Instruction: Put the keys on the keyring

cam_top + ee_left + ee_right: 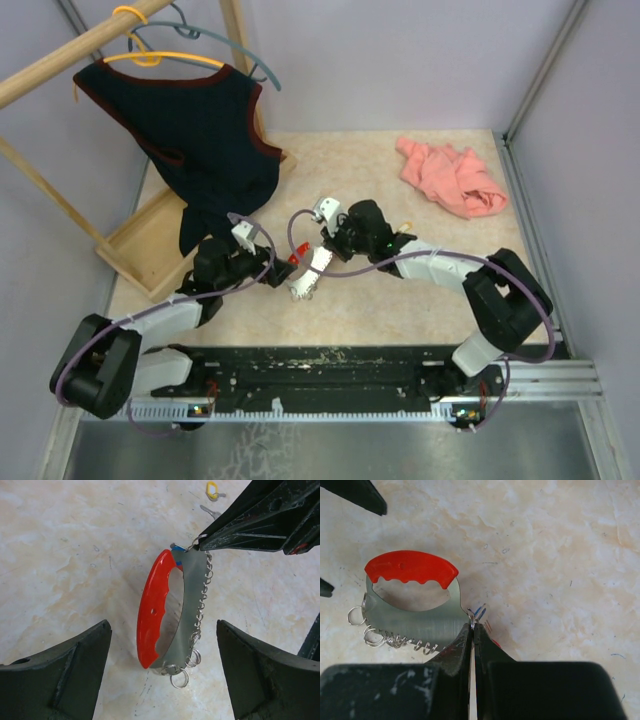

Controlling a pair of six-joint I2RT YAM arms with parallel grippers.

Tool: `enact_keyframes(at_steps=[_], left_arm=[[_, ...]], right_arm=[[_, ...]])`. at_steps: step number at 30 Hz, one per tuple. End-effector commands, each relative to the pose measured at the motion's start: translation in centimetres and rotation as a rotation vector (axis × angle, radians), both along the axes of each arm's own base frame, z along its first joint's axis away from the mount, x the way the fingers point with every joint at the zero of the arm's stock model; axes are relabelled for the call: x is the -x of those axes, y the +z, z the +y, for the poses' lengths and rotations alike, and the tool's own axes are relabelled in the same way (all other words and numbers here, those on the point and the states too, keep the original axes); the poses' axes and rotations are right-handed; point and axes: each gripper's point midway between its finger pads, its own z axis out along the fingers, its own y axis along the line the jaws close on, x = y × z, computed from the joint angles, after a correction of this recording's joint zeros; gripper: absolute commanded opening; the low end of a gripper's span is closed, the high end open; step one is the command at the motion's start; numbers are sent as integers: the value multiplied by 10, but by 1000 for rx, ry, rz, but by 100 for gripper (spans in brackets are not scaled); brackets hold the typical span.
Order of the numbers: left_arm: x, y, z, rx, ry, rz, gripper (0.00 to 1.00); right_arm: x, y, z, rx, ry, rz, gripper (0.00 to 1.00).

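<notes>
Right end effector pressed together, pinching keyring at its corner ring. Left end effector spread; keyring sits between its fingers, apart from both.

**The colours on my table**

My keyring has a bright red grip and a shiny silver-grey plate, with little silver rings along one edge. My left gripper and my right gripper are both black. My table is cream with soft brown swirls, like marble. The cloth is pink. The vest is very dark with a dark red edge. One hanger is yellow and the other hanger is grey-blue. The rack is light wood, and the walls are pale purple.
</notes>
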Motion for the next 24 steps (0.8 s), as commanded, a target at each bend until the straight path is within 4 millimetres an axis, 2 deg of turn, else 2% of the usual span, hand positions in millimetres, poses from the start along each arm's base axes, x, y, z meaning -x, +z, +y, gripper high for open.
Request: enact_keyframes(at_steps=[1, 6, 13, 15, 19, 24], left_arm=[[-2, 18, -18, 68, -142, -20, 87], [-12, 11, -27, 76, -221, 21, 79], [-19, -2, -41, 96, -358, 87, 62], [-18, -6, -44, 105, -387, 109, 52], [-14, -11, -47, 114, -420, 128, 26], [-10, -2, -45, 109, -425, 111, 1]], right_arm=[[4, 40, 13, -75, 71, -121, 0], [10, 43, 16, -91, 105, -131, 0], [13, 44, 20, -105, 120, -138, 0], [12, 45, 20, -108, 118, -141, 0], [12, 47, 19, -116, 109, -151, 0], [12, 50, 15, -147, 73, -160, 0]])
